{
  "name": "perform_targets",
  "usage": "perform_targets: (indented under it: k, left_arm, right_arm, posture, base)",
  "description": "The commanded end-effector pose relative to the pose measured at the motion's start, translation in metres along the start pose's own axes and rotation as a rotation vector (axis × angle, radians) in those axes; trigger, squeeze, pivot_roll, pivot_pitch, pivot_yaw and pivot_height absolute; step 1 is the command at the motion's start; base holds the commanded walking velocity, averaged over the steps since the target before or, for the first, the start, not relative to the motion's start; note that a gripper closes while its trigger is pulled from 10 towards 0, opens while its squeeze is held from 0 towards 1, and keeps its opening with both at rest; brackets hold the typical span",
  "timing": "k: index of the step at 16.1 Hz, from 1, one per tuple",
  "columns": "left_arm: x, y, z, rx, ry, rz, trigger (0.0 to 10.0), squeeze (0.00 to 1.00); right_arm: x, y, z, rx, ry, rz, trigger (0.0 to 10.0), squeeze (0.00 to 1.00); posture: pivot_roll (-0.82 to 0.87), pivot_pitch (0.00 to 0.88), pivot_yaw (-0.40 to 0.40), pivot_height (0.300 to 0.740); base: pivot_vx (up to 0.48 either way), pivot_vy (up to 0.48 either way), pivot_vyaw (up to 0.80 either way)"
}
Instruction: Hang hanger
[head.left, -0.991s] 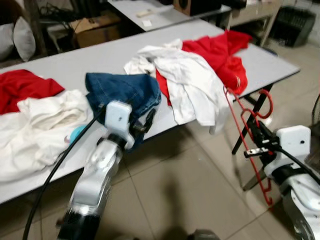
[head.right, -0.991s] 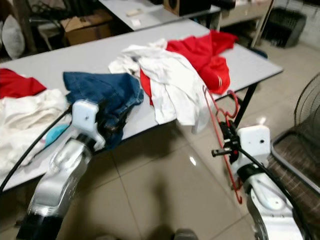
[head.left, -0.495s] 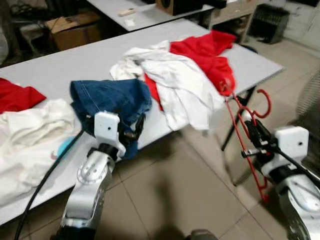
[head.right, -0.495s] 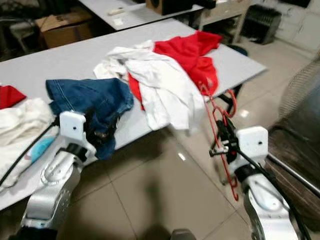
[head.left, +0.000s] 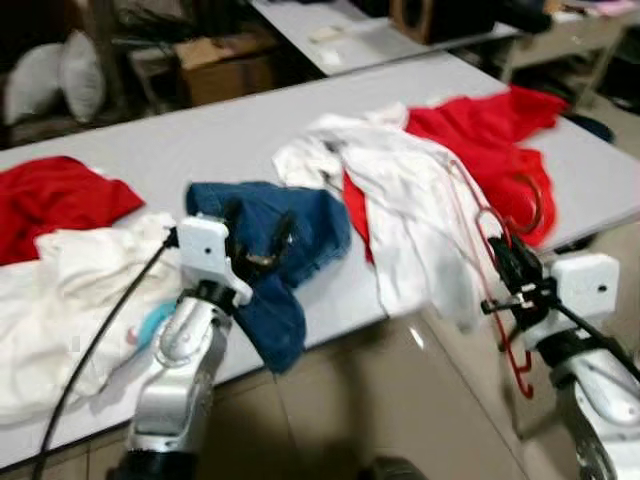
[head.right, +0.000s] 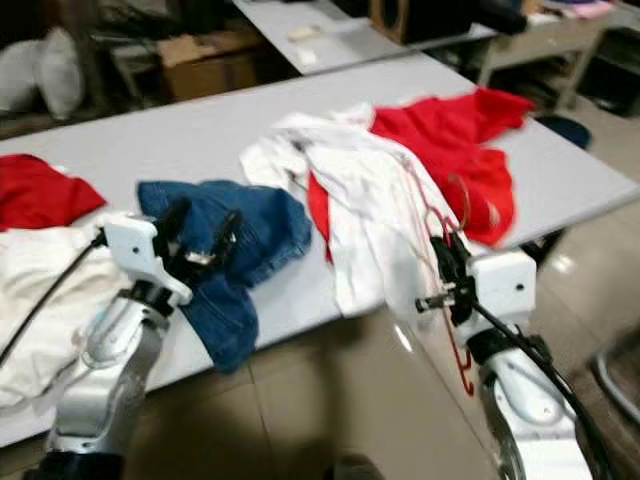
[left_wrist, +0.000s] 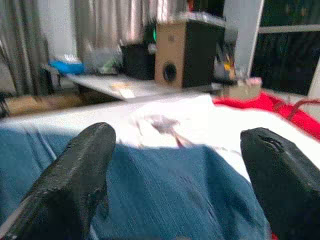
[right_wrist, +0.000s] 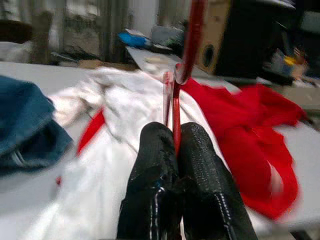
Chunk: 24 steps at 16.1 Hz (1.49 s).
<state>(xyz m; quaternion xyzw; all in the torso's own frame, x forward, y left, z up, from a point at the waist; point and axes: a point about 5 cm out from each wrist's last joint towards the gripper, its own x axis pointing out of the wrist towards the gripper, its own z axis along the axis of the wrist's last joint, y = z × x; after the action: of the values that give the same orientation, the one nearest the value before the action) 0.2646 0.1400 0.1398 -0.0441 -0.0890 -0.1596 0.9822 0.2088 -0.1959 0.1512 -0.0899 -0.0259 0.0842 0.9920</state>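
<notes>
Grey table (head.left: 150, 150) across the scene, tiled floor (head.left: 400, 400) below its near edge, second table (head.left: 380, 40) and a cardboard box (head.left: 225, 65) behind. More of the table's left part in the head views than half a second ago, its right end cut off; camera turned, clothes lying as before.

On the table, from nine o'clock to three: red cloth (head.left: 50, 200), white heap (head.left: 70, 290), jeans (head.left: 290, 235) drooping over the near edge, white shirt (head.left: 410, 215) hanging off the edge, red shirt (head.left: 480, 135) behind it.

Left gripper (head.left: 262, 245) at the jeans, near the middle of the head views; fingers (left_wrist: 75, 175) spread wide with nothing between them, denim just beyond the tips in the wrist view. A little higher over the jeans than a second ago.

Right gripper (head.left: 512, 268) at four o'clock, just off the table's near edge, clamped tight on the red hanger (head.left: 505, 300); wire pinched between the two black fingers (right_wrist: 155, 165) in the wrist view. Hanger upright, hook (head.left: 525, 205) at the top now overlapping the red shirt, lower end hanging above the floor. Earlier the hook stood beside the table leg, clear of the clothes.
</notes>
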Motion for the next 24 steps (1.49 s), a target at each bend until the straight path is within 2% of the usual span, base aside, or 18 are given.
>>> perform_targets:
  k: [1, 4, 6, 7, 10, 12, 13, 14, 18, 21, 24]
  left_arm:
    - [-0.006, 0.014, -0.001, 0.034, 0.027, 0.033, 10.0, 1.0]
    - [-0.01, 0.025, -0.006, 0.063, 0.076, 0.066, 10.0, 1.0]
    - [-0.011, 0.022, -0.012, 0.058, 0.139, -0.023, 10.0, 1.0]
    - [-0.011, 0.018, -0.016, 0.017, 0.171, -0.07, 10.0, 1.0]
    - [-0.01, 0.013, -0.023, -0.035, 0.221, -0.136, 10.0, 1.0]
    - [-0.011, 0.016, -0.038, -0.011, 0.307, -0.12, 10.0, 1.0]
    - [-0.011, 0.017, -0.042, -0.003, 0.328, -0.109, 4.6, 0.64]
    - [-0.013, 0.017, -0.044, -0.019, 0.341, -0.1, 0.0, 0.0]
    - [-0.015, 0.014, -0.042, -0.098, 0.33, -0.123, 0.0, 0.0]
    - [-0.012, 0.009, -0.038, -0.144, 0.311, -0.184, 0.0, 0.0]
    - [-0.016, 0.0, -0.034, -0.19, 0.304, -0.273, 0.0, 0.0]
  right_arm:
    - [0.003, 0.003, 0.004, 0.002, -0.03, 0.024, 10.0, 0.0]
    - [0.006, 0.001, 0.006, -0.002, -0.044, 0.018, 10.0, 0.0]
    - [0.007, 0.0, 0.006, 0.001, -0.047, 0.011, 10.0, 0.0]
    - [0.007, 0.001, 0.006, 0.003, -0.045, 0.01, 10.0, 0.0]
    - [0.006, 0.004, 0.002, 0.001, -0.018, 0.025, 10.0, 0.0]
    - [0.005, 0.006, 0.0, 0.003, -0.006, 0.026, 10.0, 0.0]
    - [0.004, 0.006, -0.001, 0.001, -0.002, 0.025, 10.0, 0.0]
    - [0.003, 0.006, -0.002, 0.002, 0.003, 0.023, 10.0, 0.0]
    - [0.005, 0.007, -0.004, 0.004, 0.009, 0.025, 10.0, 0.0]
    - [0.004, 0.004, -0.003, -0.004, 0.007, -0.006, 10.0, 0.0]
    - [-0.001, 0.003, -0.004, -0.005, 0.011, -0.028, 10.0, 0.0]
  posture:
    - [-0.16, 0.0, 0.019, 0.74]
    - [-0.16, 0.0, 0.026, 0.74]
    - [-0.16, 0.0, 0.031, 0.74]
    - [-0.16, 0.0, 0.033, 0.74]
    - [-0.17, 0.0, 0.035, 0.74]
    - [-0.17, 0.0, 0.042, 0.74]
    - [-0.18, 0.0, 0.044, 0.74]
    - [-0.17, 0.0, 0.043, 0.74]
    - [-0.17, 0.0, 0.056, 0.74]
    - [-0.17, 0.0, 0.074, 0.74]
    - [-0.19, 0.0, 0.09, 0.74]
  base:
    - [0.0, 0.0, 0.0]
    - [0.0, 0.0, 0.0]
    - [0.0, 0.0, 0.0]
    - [0.0, 0.0, 0.0]
    - [0.0, 0.0, 0.0]
    - [0.0, 0.0, 0.0]
    - [0.0, 0.0, 0.0]
    - [0.0, 0.0, 0.0]
    - [0.0, 0.0, 0.0]
    - [0.0, 0.0, 0.0]
    - [0.0, 0.0, 0.0]
